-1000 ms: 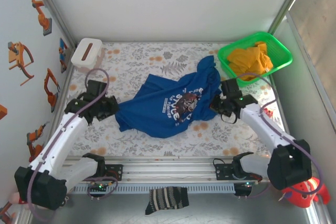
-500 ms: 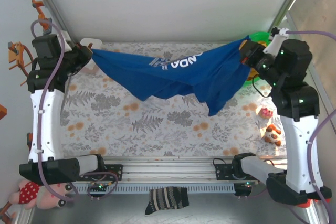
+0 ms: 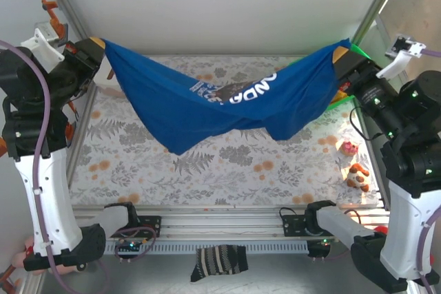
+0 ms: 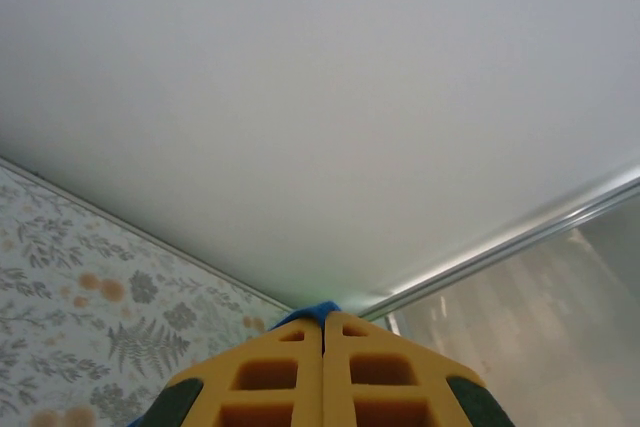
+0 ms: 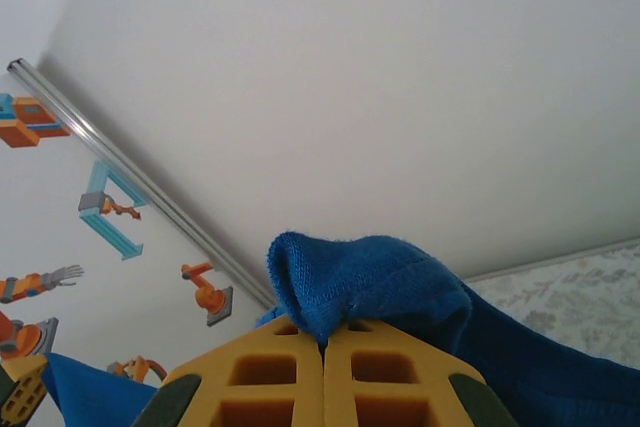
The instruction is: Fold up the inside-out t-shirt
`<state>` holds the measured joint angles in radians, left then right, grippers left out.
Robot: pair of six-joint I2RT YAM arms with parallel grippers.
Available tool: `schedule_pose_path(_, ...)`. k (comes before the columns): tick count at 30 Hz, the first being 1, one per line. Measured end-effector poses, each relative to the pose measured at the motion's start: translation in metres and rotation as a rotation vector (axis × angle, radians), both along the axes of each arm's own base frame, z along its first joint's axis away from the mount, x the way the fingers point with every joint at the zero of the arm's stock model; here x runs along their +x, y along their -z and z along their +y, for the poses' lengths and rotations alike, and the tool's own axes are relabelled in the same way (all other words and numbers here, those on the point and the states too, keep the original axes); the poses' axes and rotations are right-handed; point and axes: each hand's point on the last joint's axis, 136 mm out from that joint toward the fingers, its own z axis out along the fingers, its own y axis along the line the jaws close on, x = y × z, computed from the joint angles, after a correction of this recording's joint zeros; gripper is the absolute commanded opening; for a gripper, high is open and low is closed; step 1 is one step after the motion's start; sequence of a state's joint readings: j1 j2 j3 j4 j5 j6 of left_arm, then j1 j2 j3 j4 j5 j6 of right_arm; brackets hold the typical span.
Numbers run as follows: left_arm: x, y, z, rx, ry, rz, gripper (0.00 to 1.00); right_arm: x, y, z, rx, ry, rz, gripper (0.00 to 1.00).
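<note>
High above the counter, the royal-blue t-shirt hangs slung between both arms like a hammock. Left tool is clamped on one end of the cloth up by the left wall. My left wrist view has its yellow pads pressed together, with only a sliver of blue peeking out at the tips. Right tool is clamped on the other end by the right wall, and the right wrist view shows a thick bunch of blue hem pinched between closed pads and spilling over the top. The cloth hangs slack along its upper edge from tool to tool. It sags in the middle, and two loose lobes droop toward the floral surface. I cannot tell whether the lowest lobe touches the counter or clears it. White lettering shows on a twisted band near the centre. My read on progress: early. The shirt is lifted and spread out, but I see no fold made, no flat layout and no squared sleeves. Whether it is inside-out or turned I cannot settle from here. Left to do, as I judge it: lay it down flat without bunching, then make every fold.
</note>
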<state>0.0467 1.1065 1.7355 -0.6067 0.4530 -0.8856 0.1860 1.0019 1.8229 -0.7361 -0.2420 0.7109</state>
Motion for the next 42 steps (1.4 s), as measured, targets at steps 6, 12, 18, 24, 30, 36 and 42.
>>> schedule_pose_path(6, 0.059, 0.085, -0.002, -0.037, 0.026, 0.218, 0.02, 0.062, 0.099, 0.013, -0.031, -0.006, 0.284, 0.00)
schedule_pose_path(12, 0.141, 0.239, 0.004, 0.001, 0.039, 0.572, 0.10, 0.155, 0.232, 0.028, -0.138, -0.001, 0.613, 0.01)
schedule_pose_path(18, 0.184, 0.356, 0.009, 0.077, 0.074, 0.788, 0.38, 0.217, 0.353, 0.040, -0.241, -0.040, 0.832, 0.53)
schedule_pose_path(24, 0.182, 0.373, 0.018, 0.183, 0.062, 0.813, 0.54, 0.192, 0.372, 0.037, -0.262, -0.055, 0.846, 0.53)
schedule_pose_path(30, 0.149, 0.367, 0.016, 0.310, 0.022, 0.818, 0.55, 0.134, 0.397, 0.026, -0.287, -0.040, 0.877, 0.54)
schedule_pose_path(36, 0.122, 0.418, 0.012, 0.393, 0.029, 0.960, 0.55, 0.095, 0.452, 0.017, -0.339, -0.030, 1.013, 0.56)
schedule_pose_path(42, 0.118, 0.457, 0.018, 0.428, 0.024, 1.059, 0.52, 0.079, 0.471, 0.021, -0.379, -0.040, 1.053, 0.57)
